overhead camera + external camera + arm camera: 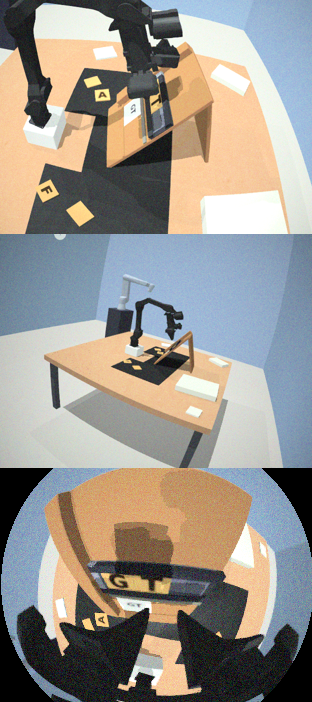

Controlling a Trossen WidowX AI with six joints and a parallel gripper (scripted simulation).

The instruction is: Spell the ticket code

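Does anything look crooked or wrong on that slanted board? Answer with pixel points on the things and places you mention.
Nothing stands out. The rail (168,110) (160,568) shows G (116,582) then T (156,101) (152,584), side by side and upright, matching the ticket (132,110) (135,605). The open gripper (163,612) holds nothing.

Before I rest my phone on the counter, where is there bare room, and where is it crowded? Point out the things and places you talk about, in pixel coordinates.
There seems to be room between the board (199,86) (190,354) and the long white block (230,79) (218,361), and along the near edge, left of the big white slab (241,214) (197,386). It's crowded at the board, under the open gripper (163,612).
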